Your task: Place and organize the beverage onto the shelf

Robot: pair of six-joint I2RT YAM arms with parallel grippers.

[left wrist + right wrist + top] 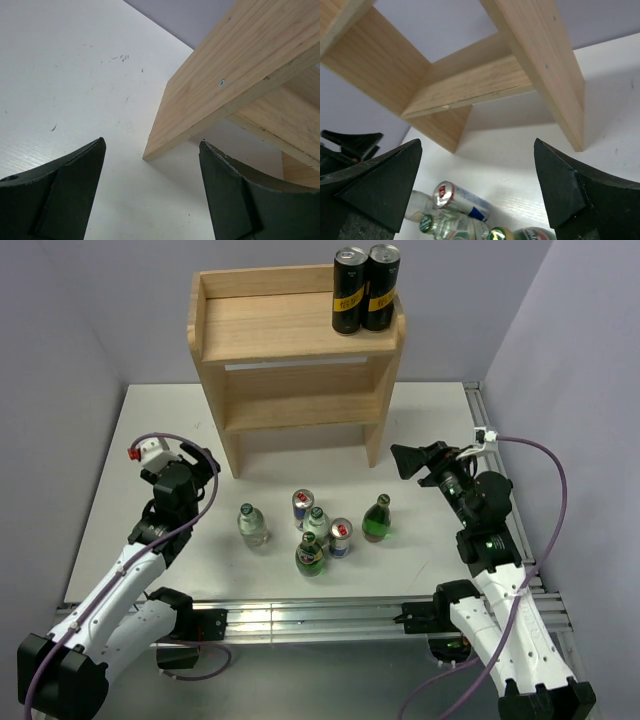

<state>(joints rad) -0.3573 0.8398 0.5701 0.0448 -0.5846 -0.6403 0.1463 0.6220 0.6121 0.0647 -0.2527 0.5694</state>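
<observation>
Before the shelf (290, 335), six drinks (316, 524) clustered (black cans (365, 288) on top).

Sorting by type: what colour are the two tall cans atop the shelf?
The tall cans are black with a yellow band, clearest in the top external view.

Pale wood shelf (280, 330), black-yellow cans (350, 292)

Overhead, wrist views low — shelf (290, 412) shared
</observation>
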